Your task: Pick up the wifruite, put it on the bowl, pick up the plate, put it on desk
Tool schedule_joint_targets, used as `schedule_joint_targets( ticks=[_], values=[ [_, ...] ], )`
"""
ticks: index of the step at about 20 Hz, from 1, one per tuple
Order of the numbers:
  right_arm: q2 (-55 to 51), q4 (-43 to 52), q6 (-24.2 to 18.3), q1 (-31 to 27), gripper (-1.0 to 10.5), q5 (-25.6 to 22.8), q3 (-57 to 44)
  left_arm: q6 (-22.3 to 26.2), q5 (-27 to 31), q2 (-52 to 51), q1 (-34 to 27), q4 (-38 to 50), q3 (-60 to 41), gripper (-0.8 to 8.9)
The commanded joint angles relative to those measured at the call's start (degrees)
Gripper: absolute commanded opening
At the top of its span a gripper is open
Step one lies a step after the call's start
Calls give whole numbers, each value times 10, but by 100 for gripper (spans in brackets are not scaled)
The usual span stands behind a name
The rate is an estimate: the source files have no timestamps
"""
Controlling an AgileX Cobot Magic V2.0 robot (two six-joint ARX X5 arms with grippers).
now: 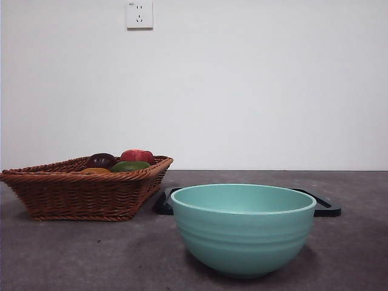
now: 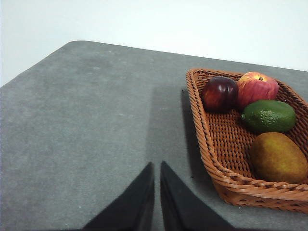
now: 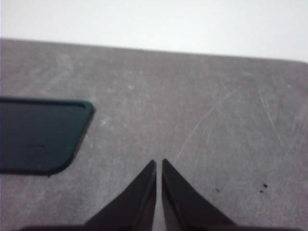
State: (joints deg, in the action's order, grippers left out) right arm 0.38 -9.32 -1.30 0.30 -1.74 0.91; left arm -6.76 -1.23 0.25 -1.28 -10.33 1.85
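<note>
The wifruite point(image 2: 279, 158), an orange-brown oval, lies in the near corner of a brown wicker basket point(image 2: 211, 144); in the front view only the wifruite's top point(image 1: 96, 171) peeks over the rim. The mint-teal ridged bowl point(image 1: 244, 229) stands near and empty-looking on the desk point(image 1: 73, 254). Behind it lies the plate point(image 1: 324, 208), flat and dark, whose rounded corner point(image 3: 38, 134) shows in the right wrist view. My left gripper point(image 2: 157, 166) is shut and empty over bare desk beside the basket. My right gripper point(image 3: 159, 163) is shut and empty, off to one side of the plate.
The basket point(image 1: 79, 191) also holds a dark purple fruit point(image 2: 220, 94), a red apple point(image 2: 257, 89) and a green fruit point(image 2: 268, 116). A white wall with a socket point(image 1: 139, 15) stands behind the desk.
</note>
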Motion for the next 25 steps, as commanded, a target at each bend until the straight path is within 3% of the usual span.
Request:
schedule_joint_targets(
  ticks=[1,6,25],
  values=[
    [-2,0,-2,-1,14,5,-3,5,4,-1,0,-4,-12,19],
    [-2,-10,11,-1,14,32,-3,5,4,-1,0,-4,-12,19],
    [-2,6,13,-1,14,30,-3,5,4,-1,0,-4,-12,19]
  ],
)
